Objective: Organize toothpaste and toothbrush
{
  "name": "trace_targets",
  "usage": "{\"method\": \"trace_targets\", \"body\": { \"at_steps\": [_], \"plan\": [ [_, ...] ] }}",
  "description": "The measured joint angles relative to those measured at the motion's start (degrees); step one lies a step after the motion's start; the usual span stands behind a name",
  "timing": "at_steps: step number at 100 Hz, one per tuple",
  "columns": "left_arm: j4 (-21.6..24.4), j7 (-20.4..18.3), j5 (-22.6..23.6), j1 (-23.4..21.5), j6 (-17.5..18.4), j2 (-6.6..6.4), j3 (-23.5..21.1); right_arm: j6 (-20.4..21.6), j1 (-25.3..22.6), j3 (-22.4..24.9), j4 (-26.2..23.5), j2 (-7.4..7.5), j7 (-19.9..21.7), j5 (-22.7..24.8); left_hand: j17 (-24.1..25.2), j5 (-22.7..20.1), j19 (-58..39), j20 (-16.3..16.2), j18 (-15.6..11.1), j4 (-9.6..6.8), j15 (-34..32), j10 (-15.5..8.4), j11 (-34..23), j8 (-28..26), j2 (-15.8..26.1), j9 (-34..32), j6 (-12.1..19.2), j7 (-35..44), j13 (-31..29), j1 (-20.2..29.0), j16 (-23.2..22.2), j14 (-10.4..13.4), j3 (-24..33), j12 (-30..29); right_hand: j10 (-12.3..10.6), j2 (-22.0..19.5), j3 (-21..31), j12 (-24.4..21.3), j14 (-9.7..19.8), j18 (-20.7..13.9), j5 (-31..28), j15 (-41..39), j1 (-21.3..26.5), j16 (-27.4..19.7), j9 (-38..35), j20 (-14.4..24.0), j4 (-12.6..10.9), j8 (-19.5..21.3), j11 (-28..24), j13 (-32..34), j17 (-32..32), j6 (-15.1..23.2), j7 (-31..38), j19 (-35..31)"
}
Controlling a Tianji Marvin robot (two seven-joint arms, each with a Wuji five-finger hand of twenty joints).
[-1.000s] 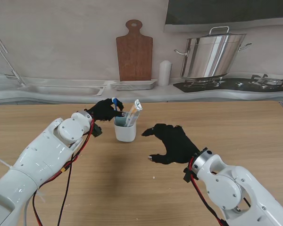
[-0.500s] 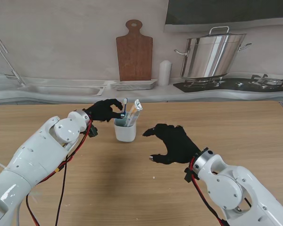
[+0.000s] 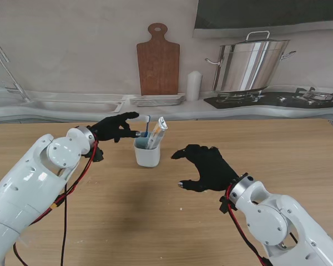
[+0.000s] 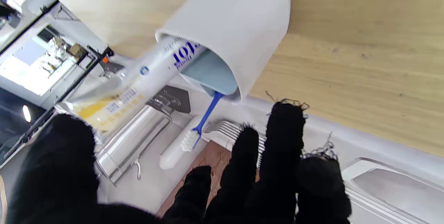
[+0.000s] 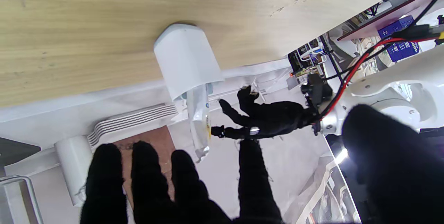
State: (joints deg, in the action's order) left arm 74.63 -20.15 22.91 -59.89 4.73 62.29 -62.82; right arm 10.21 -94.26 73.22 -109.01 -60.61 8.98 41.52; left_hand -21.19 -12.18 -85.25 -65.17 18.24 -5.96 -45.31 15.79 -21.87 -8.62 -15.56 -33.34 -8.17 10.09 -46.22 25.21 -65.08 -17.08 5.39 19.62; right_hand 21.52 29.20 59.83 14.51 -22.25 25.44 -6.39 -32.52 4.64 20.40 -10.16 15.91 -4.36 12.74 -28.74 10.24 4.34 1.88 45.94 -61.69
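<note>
Since a second ago my left hand (image 3: 115,128) has let go of the toothbrush (image 3: 145,128) and drawn back toward my left; its fingers (image 4: 282,137) are now spread apart and hold nothing, though one fingertip looks very close to the cup's rim and I cannot tell if it touches. That toothbrush stands in the white cup (image 3: 147,154), bristles up, with the toothpaste (image 3: 157,132) tube leaning beside it in the same cup. From the left wrist view the blue handle (image 4: 208,113) and the tube (image 4: 138,78) both stick out of the cup's mouth. Cup and contents sit on the wooden table (image 3: 299,149), toward the far middle. My right hand (image 3: 206,168) hovers nearer to me and to the right of the cup, well apart from it, fingers loosely curled and empty.
</note>
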Motion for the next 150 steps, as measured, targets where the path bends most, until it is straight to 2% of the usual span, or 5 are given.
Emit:
{"method": "trace_targets", "body": {
  "at_steps": [33, 69, 85, 128, 150],
  "plan": [
    [13.74, -3.23, 7.39, -9.21, -2.09, -2.26, -8.57, 3.96, 0.18, 1.4, 1.95, -0.1, -0.87, -2.45, 22.77, 3.31, 28.27, 5.83, 0.71, -0.01, 24.99, 4.03, 7.92, 9.3, 5.65, 19.04, -6.87, -12.49, 22.12, -2.18, 16.46, -4.12, -1.46, -5.13, 0.0, -0.03, -1.65, -0.74, -0.01, -1.16, 0.0, 0.46, -0.79, -0.02, 0.0, -0.83, 0.0, -1.64, 1.94, -1.52, 1.29, 0.69, -2.56, 1.57],
    [26.73, 2.46, 11.0, -21.83, -2.93, -2.56, -14.93, 5.92, -0.05, 3.75, 3.51, -0.54, -3.15, -2.48, 25.44, 3.31, 64.8, 35.72, 0.61, -0.02, 39.52, 4.9, 13.67, 9.32, 8.5, 22.66, -9.83, -12.53, 36.2, -2.19, 41.58, -3.82, -2.67, -8.89, 0.0, -0.6, -1.74, -1.38, 1.32, -2.64, 0.0, 1.23, -1.42, -0.66, 0.0, -2.34, 0.0, -1.77, 4.03, -4.11, 2.42, 0.6, -2.77, 3.02],
    [29.68, 8.19, 12.22, -26.27, -1.59, -1.91, -15.92, 6.33, -0.59, 4.96, 3.51, -0.62, -3.98, -2.67, 24.35, 3.31, 79.65, 46.92, -4.12, -0.02, 40.4, 4.63, 15.98, 9.33, 8.5, 24.13, -11.0, -12.57, 41.99, -2.19, 48.22, -0.56, -2.67, -10.58, -0.74, -0.6, -1.74, -1.41, 2.59, -3.77, 0.0, 1.67, -1.42, -1.3, 0.0, -2.87, 0.0, -2.06, 4.11, -4.11, 2.42, -0.09, -2.89, 3.53],
    [32.08, 19.13, 15.06, -33.6, 1.58, -0.34, -13.29, 6.04, -2.41, 6.94, 3.6, -1.23, -8.32, -1.03, 22.28, 3.31, 82.06, 48.63, -5.08, -0.02, 38.39, 4.38, 15.3, 9.09, 8.5, 24.13, -11.2, -11.62, 42.43, -2.19, 51.82, 0.11, -2.67, -11.25, -0.74, -0.6, -1.3, -0.13, 2.64, -3.96, 0.0, 0.33, -1.42, -1.3, 0.0, -2.94, 0.0, -0.22, 0.49, -4.11, 2.42, -0.29, 0.52, 3.52],
    [31.58, 19.99, 15.32, -35.7, 3.71, -0.01, -12.55, 7.75, -1.79, 6.3, 7.29, -1.85, -14.91, -2.17, 21.82, 3.31, 82.43, 49.49, -6.32, -0.02, 37.79, 4.38, 15.18, 9.08, 8.5, 24.13, -11.27, -11.47, 42.43, -2.19, 53.24, 0.34, -2.67, -11.25, -0.75, -0.51, 1.09, 4.4, 2.65, -3.89, -0.04, -0.31, -1.42, -1.3, -0.63, -0.43, 0.0, 4.06, -13.14, 4.62, -3.48, -1.94, 8.47, -0.4]
  ]
}}
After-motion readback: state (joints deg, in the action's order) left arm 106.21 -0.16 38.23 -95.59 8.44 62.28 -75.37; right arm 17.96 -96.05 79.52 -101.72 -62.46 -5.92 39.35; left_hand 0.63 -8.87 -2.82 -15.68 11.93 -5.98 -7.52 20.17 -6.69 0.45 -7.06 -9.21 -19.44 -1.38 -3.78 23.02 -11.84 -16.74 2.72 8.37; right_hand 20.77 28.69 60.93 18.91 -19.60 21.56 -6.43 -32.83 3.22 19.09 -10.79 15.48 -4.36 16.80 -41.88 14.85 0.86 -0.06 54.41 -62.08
